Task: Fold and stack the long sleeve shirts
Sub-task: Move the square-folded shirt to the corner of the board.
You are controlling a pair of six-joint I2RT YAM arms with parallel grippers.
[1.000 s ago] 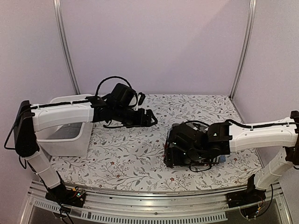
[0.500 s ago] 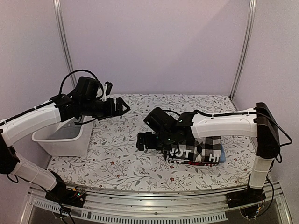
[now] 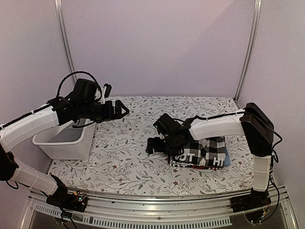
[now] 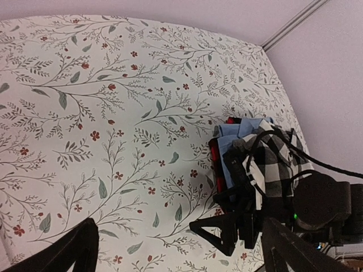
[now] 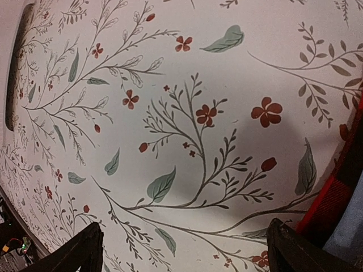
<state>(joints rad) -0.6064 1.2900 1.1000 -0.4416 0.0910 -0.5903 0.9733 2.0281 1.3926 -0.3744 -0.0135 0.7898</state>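
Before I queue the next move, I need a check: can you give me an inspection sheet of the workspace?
Surface: floral tablecloth, lying flat.
Job's things: checked shirt folded on top of a stack at the right, over a light blue shirt and a red-and-black shirt.
Clutter: white plastic tub at the left; its contents cannot be made out.
Grippers: left gripper open and empty, raised beside the tub; right gripper open and empty, low at the stack's left side.
Cables: black cable loop over the left wrist; thin cable along the right arm.
Surroundings: lilac walls, metal poles.
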